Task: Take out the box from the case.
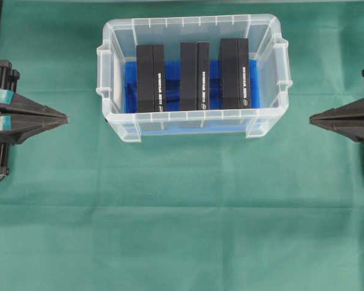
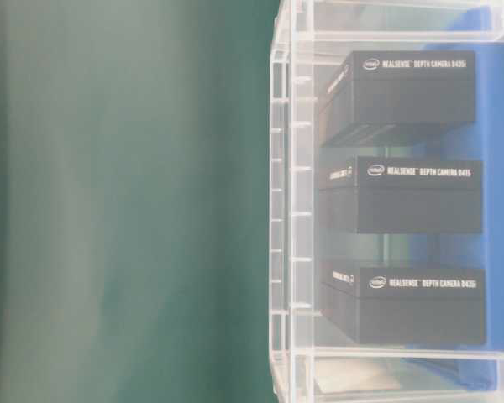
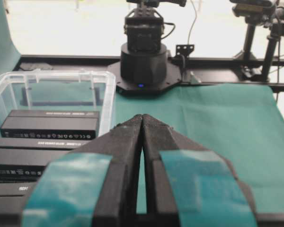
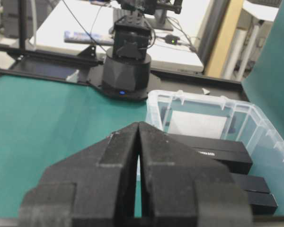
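Now you see the case (image 1: 194, 130), a clear ribbed-rim plastic bin with a bright blue floor lining, sitting on the green cloth (image 1: 182, 218) between your two arms, well apart from both. Inside it three matte black rectangular boxes stand on edge side by side: the left box (image 1: 150, 77), the middle box (image 1: 194, 76) and the right box (image 1: 235, 73), each carrying white RealSense depth camera lettering. Your left gripper (image 1: 65, 117) points toward the case from the left with its teal-taped black fingers pressed together and holding nothing. Your right gripper (image 1: 311, 119) mirrors it from the right, black wedge-shaped fingers likewise pressed together, empty.
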`<control>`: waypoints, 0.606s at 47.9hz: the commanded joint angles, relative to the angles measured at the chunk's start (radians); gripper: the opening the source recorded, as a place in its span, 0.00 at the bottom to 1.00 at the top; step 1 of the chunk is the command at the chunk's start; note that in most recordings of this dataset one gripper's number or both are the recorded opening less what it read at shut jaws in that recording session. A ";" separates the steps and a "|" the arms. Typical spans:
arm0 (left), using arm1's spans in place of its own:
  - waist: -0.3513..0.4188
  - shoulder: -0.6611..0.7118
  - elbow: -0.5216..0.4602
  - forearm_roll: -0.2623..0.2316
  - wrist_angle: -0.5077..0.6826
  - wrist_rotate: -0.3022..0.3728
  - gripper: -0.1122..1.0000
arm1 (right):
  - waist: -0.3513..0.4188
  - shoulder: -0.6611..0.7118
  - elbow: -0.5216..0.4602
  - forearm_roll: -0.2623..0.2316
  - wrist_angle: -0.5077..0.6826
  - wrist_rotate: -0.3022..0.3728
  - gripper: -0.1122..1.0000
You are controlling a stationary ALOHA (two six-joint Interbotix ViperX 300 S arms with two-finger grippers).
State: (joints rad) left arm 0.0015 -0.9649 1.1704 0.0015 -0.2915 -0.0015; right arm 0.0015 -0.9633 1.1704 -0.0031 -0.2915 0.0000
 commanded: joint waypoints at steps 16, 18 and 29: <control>-0.005 0.006 -0.048 0.009 0.078 -0.038 0.11 | -0.006 0.021 -0.069 0.006 0.173 0.009 0.10; -0.005 0.005 -0.052 0.009 0.080 -0.040 0.11 | -0.006 0.020 -0.075 0.005 0.175 0.011 0.10; -0.008 -0.005 -0.127 0.009 0.144 -0.040 0.11 | -0.006 0.012 -0.184 0.006 0.242 0.031 0.10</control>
State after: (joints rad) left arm -0.0031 -0.9679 1.0999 0.0077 -0.1733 -0.0414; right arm -0.0015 -0.9526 1.0554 0.0000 -0.0752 0.0276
